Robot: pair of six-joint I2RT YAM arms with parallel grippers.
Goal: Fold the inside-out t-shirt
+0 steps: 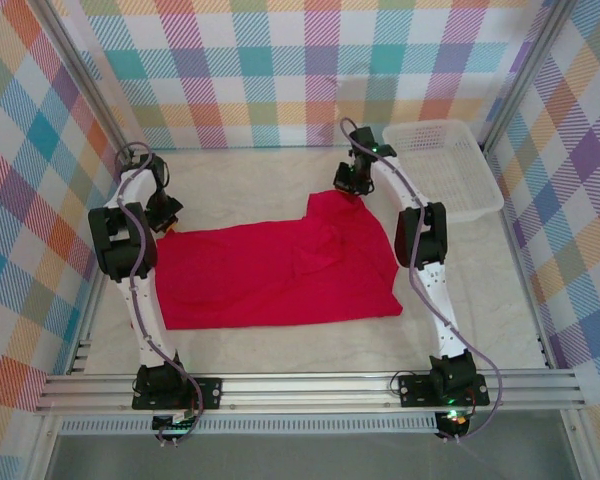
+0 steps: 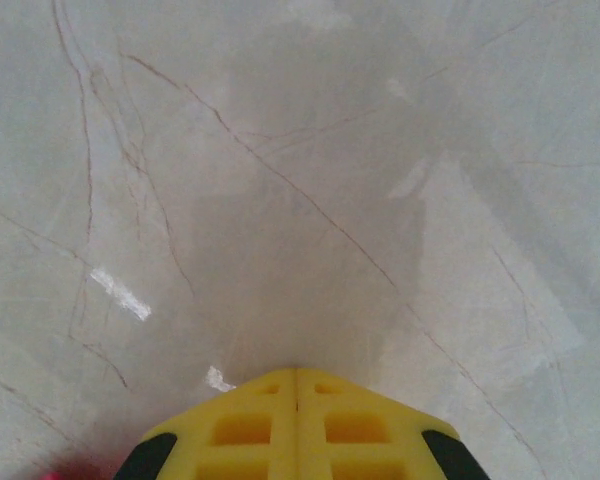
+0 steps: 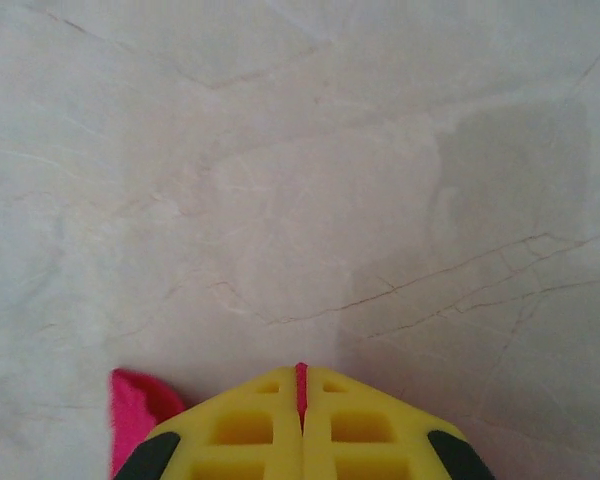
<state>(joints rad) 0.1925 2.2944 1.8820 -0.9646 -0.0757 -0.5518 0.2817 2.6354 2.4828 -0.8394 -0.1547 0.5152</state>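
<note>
crimson fabric t-shirt (image 1: 270, 275), creased, roughly rectangular

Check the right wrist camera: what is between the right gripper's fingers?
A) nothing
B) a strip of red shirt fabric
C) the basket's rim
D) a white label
B: a thin red strip of the t-shirt shows in the seam of the shut right gripper, with more fabric sticking out at its lower left.

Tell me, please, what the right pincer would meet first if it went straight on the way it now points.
The right pincer, shut on a pinch of the red t-shirt, points at bare pale tabletop; it would most likely meet that surface first, though the depth to it is unclear.
</note>
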